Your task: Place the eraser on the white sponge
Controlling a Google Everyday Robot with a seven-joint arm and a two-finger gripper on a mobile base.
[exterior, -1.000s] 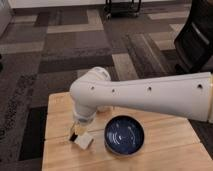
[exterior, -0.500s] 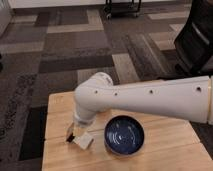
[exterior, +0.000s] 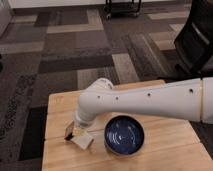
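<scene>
Where the white arm bends down over the left half of the table, the parts of the scene read as follows.

Arm: a thick, smooth white robot arm (exterior: pixel 145 102) reaching in from the right edge, its elbow above the table and its wrist pointing down and to the left.

Gripper: the pale two-finger gripper (exterior: pixel 71 132) hangs at the wrist's lower end, low over the table's left part; it holds the eraser between its fingers.

Eraser: a small, dark, nearly black rectangular block (exterior: pixel 68 133) with a reddish patch, tilted, at the gripper's tip, just at the upper left edge of the sponge; contact with the sponge cannot be told.

Sponge: a flat, off-white rectangular sponge pad (exterior: pixel 83 141) with soft edges, lying on the table directly below the gripper and just left of the bowl.

Bowl: a round, dark blue bowl (exterior: pixel 124 135), upright, near the table's middle, clearly wider than the sponge.

Table: a light wooden table top (exterior: pixel 160 155) of jointed planks.

Floor: a carpet (exterior: pixel 60 55) of grey, brown and beige rectangles.
</scene>
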